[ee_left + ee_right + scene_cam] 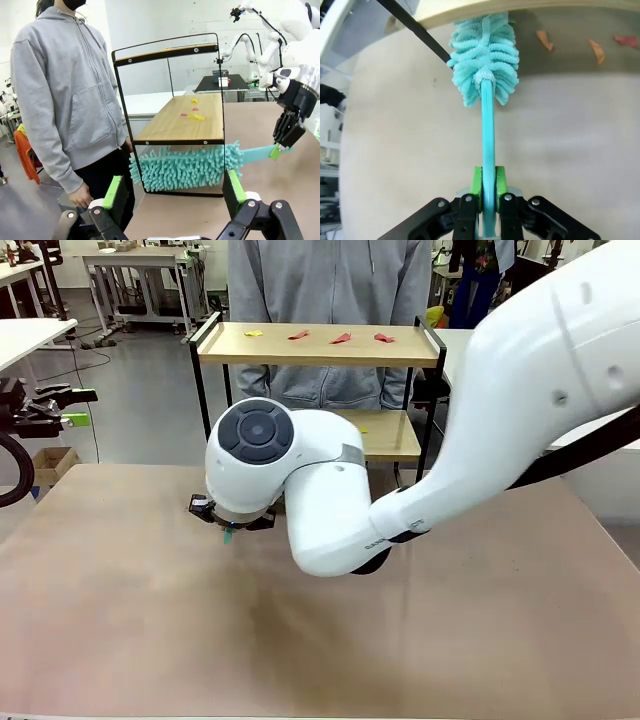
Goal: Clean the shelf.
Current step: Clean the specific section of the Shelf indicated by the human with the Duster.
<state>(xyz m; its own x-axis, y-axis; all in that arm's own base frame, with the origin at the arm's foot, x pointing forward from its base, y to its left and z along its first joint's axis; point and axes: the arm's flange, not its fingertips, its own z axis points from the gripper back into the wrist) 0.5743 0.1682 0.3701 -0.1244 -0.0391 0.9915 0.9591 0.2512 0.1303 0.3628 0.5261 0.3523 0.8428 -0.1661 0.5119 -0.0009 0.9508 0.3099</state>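
Note:
The shelf (320, 344) stands at the table's far edge, with yellow and red scraps (341, 337) on its top board. My right gripper (232, 520) is shut on the handle of a teal fluffy duster (485, 47). The duster head (185, 167) lies under the lower board (185, 122), just above the tabletop. More scraps (195, 112) lie on that lower board. Orange and red scraps (596, 51) sit in the shadow beside the duster head. My left gripper (174, 192) is open and holds nothing. It is off to the left (85, 407), facing the shelf's side.
A person in a grey hoodie (330, 300) stands right behind the shelf, hands down. My right arm (450, 470) crosses the middle of the brown table (320, 640). White tables (25, 335) and other equipment stand farther back.

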